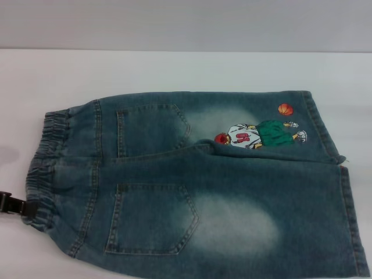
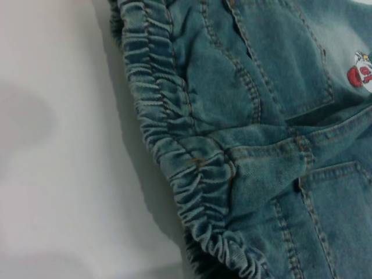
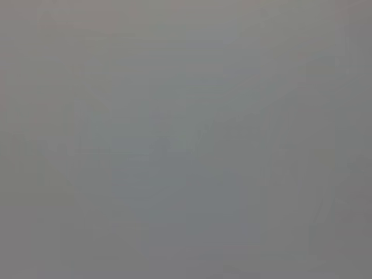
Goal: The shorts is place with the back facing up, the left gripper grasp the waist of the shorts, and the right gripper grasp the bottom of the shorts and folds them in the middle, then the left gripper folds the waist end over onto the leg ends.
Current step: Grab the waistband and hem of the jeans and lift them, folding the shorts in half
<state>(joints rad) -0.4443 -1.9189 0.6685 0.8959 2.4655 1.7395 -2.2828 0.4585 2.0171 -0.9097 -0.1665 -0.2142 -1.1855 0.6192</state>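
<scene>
Shorts of soft, weighty denim lie flat on table; left gripper at near waist corner, fingers nearly closed, right gripper unseen.

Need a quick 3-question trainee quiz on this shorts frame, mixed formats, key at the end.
1. True or false: the shorts lie on the table with the back pockets facing up.
2. Which end points to the robot's left? A) the leg ends B) the waist of the shorts
3. Fill in: the left gripper sits at the ____ band's near corner.

Key: 1 true; 2 B; 3 waist. The right gripper is not in view.
</scene>
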